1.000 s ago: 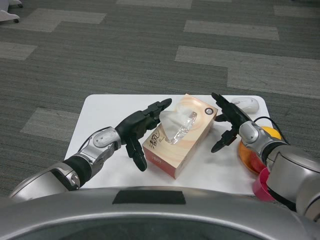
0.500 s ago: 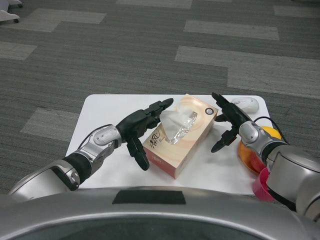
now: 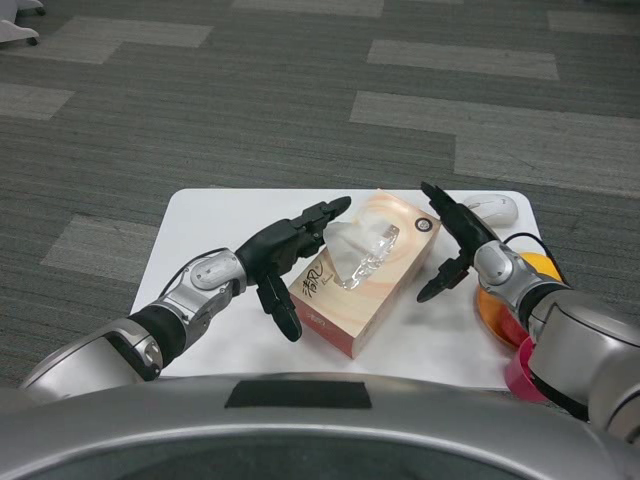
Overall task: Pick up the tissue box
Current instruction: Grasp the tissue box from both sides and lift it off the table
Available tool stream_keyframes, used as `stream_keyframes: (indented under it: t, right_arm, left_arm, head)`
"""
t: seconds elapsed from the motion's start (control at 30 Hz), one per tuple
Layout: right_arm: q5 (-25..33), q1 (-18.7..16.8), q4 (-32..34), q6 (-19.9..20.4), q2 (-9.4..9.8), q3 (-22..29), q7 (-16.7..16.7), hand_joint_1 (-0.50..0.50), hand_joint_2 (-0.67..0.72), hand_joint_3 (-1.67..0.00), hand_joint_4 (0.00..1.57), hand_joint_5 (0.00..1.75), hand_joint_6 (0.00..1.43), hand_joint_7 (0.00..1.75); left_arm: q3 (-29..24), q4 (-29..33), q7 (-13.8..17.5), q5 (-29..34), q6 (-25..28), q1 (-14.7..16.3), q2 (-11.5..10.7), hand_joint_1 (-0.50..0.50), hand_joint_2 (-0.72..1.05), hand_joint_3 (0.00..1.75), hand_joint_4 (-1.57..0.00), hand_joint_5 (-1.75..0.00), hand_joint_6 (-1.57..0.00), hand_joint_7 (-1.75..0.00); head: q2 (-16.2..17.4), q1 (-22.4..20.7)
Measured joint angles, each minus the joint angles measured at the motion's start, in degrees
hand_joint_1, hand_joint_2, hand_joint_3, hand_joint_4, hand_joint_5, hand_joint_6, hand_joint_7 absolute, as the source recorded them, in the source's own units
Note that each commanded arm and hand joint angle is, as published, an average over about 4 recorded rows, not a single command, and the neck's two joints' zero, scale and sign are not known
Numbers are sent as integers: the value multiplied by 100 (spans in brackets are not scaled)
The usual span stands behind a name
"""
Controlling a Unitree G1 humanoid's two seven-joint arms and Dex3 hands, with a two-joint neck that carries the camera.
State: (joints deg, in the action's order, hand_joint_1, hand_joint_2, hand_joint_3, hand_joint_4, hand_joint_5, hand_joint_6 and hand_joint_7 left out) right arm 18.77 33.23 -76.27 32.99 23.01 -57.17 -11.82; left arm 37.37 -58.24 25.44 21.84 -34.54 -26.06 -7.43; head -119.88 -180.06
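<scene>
Squeeze stage: spread left hand [image 3: 278, 253] and right hand [image 3: 452, 243] flanking wood-patterned cardboard tissue box [image 3: 362, 275], neither gripping; next, press inward, lift.

You are looking at a tissue box [image 3: 362, 275] in pale peach-and-cream wood-grain swirls, with dark brush lettering on its left side, a small dark round mark near its far corner and a white tissue showing through a shiny clear slit. Black is covering both the left hand [image 3: 281, 254] and the right hand [image 3: 452, 240], each on a silver forearm. The table [image 3: 215, 225] is showing plain white. At the right edge, an orange thing [image 3: 540, 268] and a pink thing [image 3: 521, 371] are showing. The floor [image 3: 200, 90] is showing dark grey stripes with lighter grey rectangular patches.
</scene>
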Motion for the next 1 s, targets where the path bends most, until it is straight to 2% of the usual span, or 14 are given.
stream_keyframes:
  t: [0.13,0.27,0.43,0.5,0.67,0.77,1.0]
  right_arm:
    - [0,0,0,0,0,6,-1,-46,-3,-16,4,10,0,7]
    - [-1,0,0,0,0,5,-1,-46,-3,-16,9,10,0,7]
    - [-2,0,9,0,0,-11,-1,-46,-3,-16,16,19,0,7]
    - [-4,0,18,0,0,-33,-1,-46,-3,-16,22,19,0,7]
    - [-6,0,56,0,0,-65,-1,-44,-11,-16,48,29,0,7]
    - [-7,0,84,0,0,-70,-1,-45,-16,-16,49,29,0,7]
    - [-16,0,123,0,0,-82,-1,-42,-18,-16,57,29,0,7]
  left_arm:
    - [0,0,0,0,0,0,0,50,-37,9,0,0,0,0]
    - [3,0,0,0,0,-1,0,50,-28,9,0,0,0,0]
    - [11,0,0,-1,0,-4,0,50,-28,9,0,0,0,0]
    - [20,0,0,-1,0,-8,0,50,-28,9,0,0,0,0]
    - [46,0,0,-3,6,-40,3,50,-28,9,0,0,0,0]
    - [54,0,0,-3,8,-76,12,50,-28,9,0,0,0,0]
    - [61,0,0,-4,8,-92,27,50,-28,9,0,0,0,0]
  head:
    - [2,-2]
    - [9,-9]
    - [9,-16]
    - [9,-17]
    - [6,-19]
    - [6,-19]
    - [3,-31]
